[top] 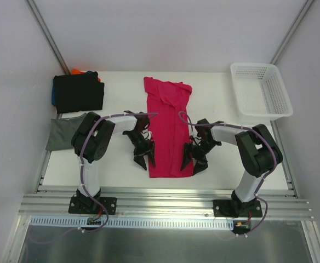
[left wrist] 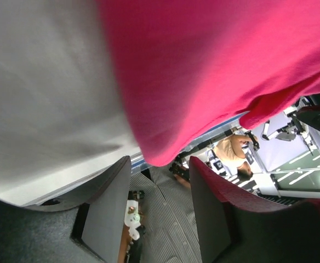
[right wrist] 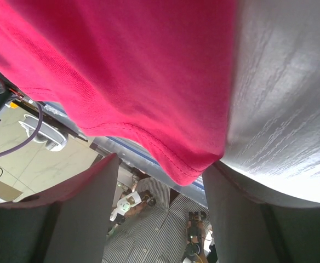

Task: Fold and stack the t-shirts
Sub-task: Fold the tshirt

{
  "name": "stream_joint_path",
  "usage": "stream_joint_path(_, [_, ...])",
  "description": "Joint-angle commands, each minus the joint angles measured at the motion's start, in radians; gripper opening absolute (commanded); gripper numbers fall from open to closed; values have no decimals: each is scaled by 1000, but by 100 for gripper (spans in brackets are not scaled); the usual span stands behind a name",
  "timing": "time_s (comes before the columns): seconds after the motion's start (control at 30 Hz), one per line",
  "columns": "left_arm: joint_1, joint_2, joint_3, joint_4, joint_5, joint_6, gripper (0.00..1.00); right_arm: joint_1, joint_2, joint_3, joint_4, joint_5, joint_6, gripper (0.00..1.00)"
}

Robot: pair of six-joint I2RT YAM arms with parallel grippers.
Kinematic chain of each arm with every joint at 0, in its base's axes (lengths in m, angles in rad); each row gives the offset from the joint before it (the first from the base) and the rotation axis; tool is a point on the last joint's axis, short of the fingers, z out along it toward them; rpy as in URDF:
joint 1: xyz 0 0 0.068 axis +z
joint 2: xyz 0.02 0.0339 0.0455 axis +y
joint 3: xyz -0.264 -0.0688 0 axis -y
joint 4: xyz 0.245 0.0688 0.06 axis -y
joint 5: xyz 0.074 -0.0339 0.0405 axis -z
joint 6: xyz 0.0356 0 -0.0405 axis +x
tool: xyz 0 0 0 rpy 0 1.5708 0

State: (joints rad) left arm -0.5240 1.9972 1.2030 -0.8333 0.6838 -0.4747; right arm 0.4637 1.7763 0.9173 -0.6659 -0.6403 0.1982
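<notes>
The pink shirt (top: 168,129) looks light and limp; we should pinch its near corners, left claw (top: 144,160) and right claw (top: 193,163) gaping, empty.

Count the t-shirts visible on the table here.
5. Crimson-pink shirt lies lengthwise at centre. Black shirt sits far left, atop orange shirt and blue shirt, only their edges showing. Grey-green shirt lies just nearer than those. More may be hidden under the black one.

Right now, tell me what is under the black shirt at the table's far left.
Under the black shirt, blue cloth and orange cloth stick out at the edges. The rest of both is covered.
</notes>
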Motion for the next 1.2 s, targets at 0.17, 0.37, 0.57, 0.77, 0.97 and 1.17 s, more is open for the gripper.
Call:
stream_joint_path(0.17, [-19,-37,-80,22,-21,-58,37,4,2,-18,88,183,-9,65])
stream_joint_path(0.37, [-59,-43,-76,49,-13,-62,24,6,-2,-34,104,177,-13,49])
stream_joint_path(0.57, [-73,-66,-92,71,-12,-79,11,7,-12,-41,117,165,-20,39])
stream_joint_path(0.77, [-76,-106,-88,72,-30,-79,5,12,-21,-37,132,146,-22,1])
stream_joint_path(0.97, [-54,-138,-34,53,-33,-41,0,15,-54,56,71,133,-59,1])
stream_joint_path(1.17, [-24,-193,76,13,-105,28,0,1,-115,176,-20,148,-112,1])
